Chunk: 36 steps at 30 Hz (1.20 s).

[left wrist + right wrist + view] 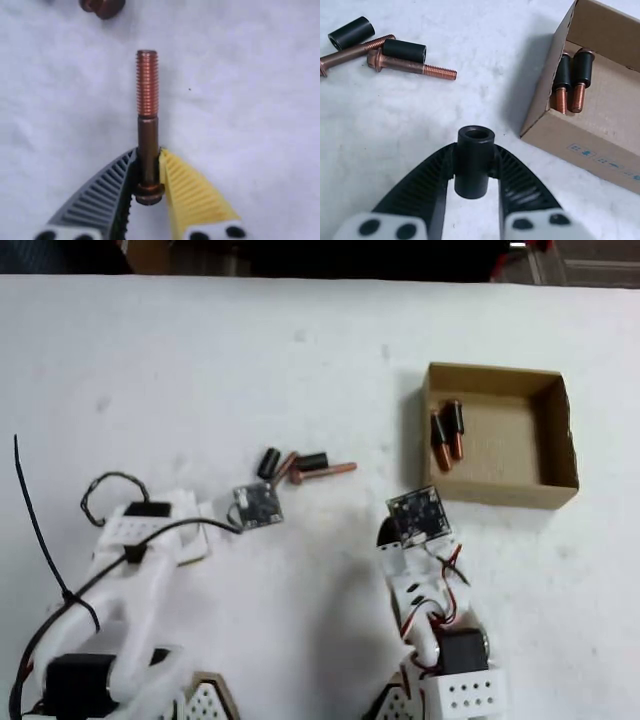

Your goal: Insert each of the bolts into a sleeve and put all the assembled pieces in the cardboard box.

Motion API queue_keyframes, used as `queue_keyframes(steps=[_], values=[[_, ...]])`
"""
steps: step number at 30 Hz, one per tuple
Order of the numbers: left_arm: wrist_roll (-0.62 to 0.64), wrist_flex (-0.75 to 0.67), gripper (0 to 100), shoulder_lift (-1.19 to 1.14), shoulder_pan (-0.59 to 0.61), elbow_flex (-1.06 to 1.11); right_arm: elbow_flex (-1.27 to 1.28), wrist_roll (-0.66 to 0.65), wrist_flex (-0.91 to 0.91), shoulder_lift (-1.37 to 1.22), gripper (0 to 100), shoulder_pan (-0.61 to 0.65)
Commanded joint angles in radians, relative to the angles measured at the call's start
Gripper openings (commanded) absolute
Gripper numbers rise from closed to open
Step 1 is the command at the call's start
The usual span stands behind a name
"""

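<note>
– Left gripper [147,152] and right gripper [475,150]: what does each carry?

– Left: clenched on a copper bolt [147,90] just above its flanged head, with the threaded end pointing away from the fingers. Right: clenched across the side of a black sleeve [475,175], whose bore is open toward the wrist camera.

– And the remaining parts?

– High view: the cardboard box [500,490] sits right of centre, with two assembled pieces [446,437] lying by its left wall. The loose parts [300,465] are clustered at mid-frame. The right wrist view resolves them as a spare sleeve [351,32], a bare bolt [350,54], and a second sleeve [404,51] touching another bolt. Whether that sleeve is on the bolt or beside it cannot be told.

– Arm pose?

– Left arm at lower left, right arm at lower centre-right. Both are low and extended up-frame, with the wrists well apart.

– What could go wrong?

– Judged from the grasps, the bolt overhangs far beyond the fingers, so a slight tilt could catch the thread on the sleeve rim and pivot the bolt. The smooth, round sleeve could also slide between the fingers under an axial push.
</note>
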State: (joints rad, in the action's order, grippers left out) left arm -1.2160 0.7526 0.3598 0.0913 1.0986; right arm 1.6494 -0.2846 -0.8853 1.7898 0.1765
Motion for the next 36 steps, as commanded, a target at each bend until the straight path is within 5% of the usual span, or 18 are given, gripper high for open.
queue_keyframes(steps=[1,17,25,36], values=[[-0.012,-0.054,2,0.041,-0.008,0.002,-0.006,0.003,0.027,0.01,1.7,0.01],[-0.011,-0.06,3,0.041,-0.028,0.002,-0.006,0.003,0.027,0.01,1.7,0.01],[-0.009,-0.104,16,0.041,-0.025,0.011,-0.006,0.003,0.027,0.01,1.7,0.01],[-0.009,-0.132,15,0.048,-0.022,0.003,-0.006,0.003,0.027,0.01,1.7,0.01]])
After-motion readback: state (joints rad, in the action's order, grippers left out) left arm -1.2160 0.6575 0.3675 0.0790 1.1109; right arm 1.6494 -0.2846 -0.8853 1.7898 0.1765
